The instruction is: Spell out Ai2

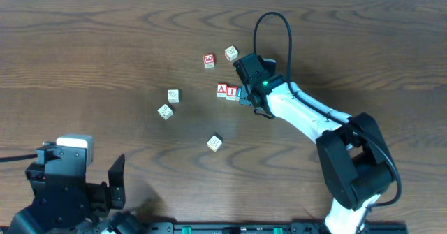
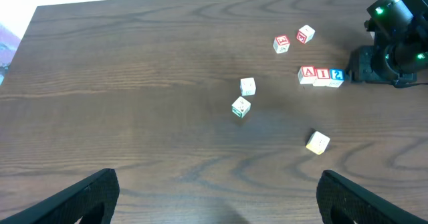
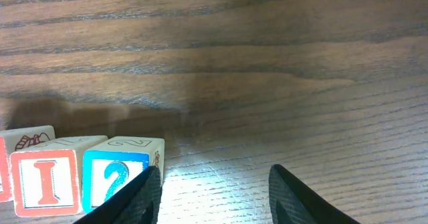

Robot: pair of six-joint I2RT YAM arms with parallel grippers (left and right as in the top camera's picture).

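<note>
Spelling looks done: A block (image 2: 307, 74), I block (image 2: 323, 76), 2 block (image 3: 117, 177) stand in a row toward the table's (image 1: 84, 38) far edge. Right gripper (image 3: 214, 204), wide and empty, should back away.

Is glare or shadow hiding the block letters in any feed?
Right wrist: glare on the table beside the 2 block, shadow behind the I block, letters sharp. Left wrist: even light, all three letters readable. Overhead: letters tiny.
</note>
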